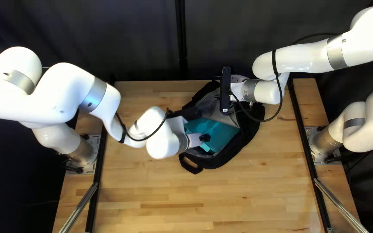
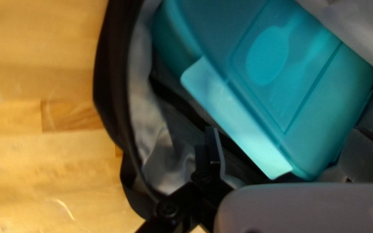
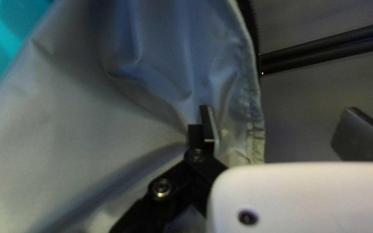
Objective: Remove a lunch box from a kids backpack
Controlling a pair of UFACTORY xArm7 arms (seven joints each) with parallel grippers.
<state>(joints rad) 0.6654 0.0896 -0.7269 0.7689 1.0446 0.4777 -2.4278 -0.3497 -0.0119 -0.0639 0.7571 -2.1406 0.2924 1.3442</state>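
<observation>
lunch box in backpack, gap alongside

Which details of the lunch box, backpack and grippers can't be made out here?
- Lunch box's underside: left wrist view, hidden by its lid and side.
- Its far end: cut off by that view's edge.
- Backpack floor beneath it: top left view, hidden by the box.
- Right gripper's fingers: top left view, largely hidden by the dark bar on its wrist.

The tabletop is bright against the dim curtain. The left wrist view is softly blurred, with pale sheen on the lunch box. Shadows crease the lining.
</observation>
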